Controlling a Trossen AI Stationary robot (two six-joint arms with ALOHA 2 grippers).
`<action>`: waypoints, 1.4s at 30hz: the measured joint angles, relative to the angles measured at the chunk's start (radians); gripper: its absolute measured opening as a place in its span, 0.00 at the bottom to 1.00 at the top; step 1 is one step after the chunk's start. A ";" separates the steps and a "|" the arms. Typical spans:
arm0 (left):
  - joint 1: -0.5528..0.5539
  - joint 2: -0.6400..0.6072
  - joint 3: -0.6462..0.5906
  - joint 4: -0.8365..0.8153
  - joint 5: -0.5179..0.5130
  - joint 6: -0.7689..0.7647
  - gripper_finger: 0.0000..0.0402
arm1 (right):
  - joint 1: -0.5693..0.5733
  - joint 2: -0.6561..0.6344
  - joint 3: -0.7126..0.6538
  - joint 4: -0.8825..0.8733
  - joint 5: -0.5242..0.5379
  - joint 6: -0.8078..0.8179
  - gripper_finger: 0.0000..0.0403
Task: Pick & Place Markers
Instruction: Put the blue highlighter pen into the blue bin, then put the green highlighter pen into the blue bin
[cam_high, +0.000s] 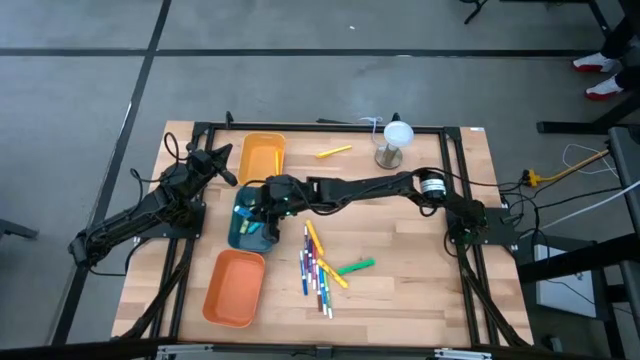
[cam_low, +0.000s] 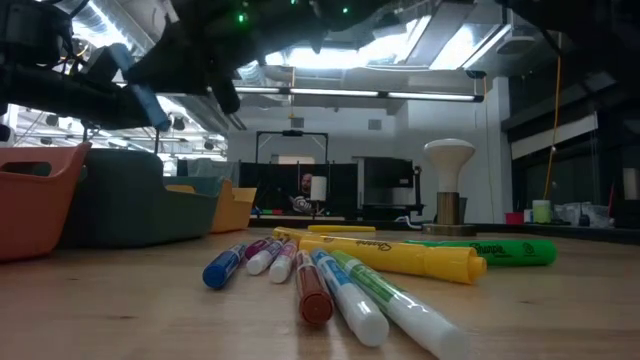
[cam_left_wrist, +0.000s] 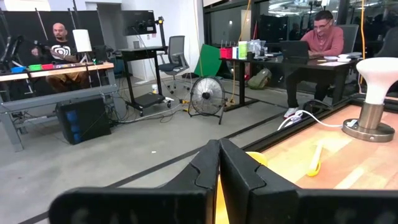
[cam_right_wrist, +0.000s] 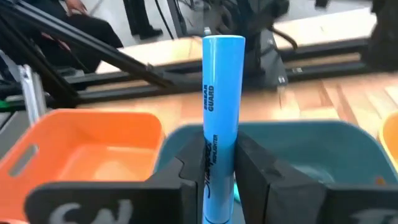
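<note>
I have the right gripper (cam_right_wrist: 217, 171) clamped on a light blue marker (cam_right_wrist: 222, 112), hovering over the teal tray (cam_high: 240, 235) left of centre in the high view. The loose markers (cam_high: 322, 268) lie lower centre. My left gripper (cam_left_wrist: 217, 163) is closed, empty, upper left.

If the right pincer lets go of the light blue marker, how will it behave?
The light blue marker, clamped upright in the right pincer above the teal tray, looks stiff and light. Its round, smooth barrel would probably roll, likely within the tray.
</note>
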 joint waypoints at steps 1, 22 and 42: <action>0.000 0.000 0.000 0.000 0.000 0.000 0.02 | -0.003 0.006 0.001 0.004 0.000 0.000 0.15; 0.000 0.000 0.000 0.000 0.000 0.000 0.02 | -0.018 0.025 -0.002 0.023 0.063 0.009 0.54; 0.000 0.000 0.000 0.000 0.000 0.000 0.02 | -0.005 0.025 -0.004 -0.118 -0.513 0.198 0.54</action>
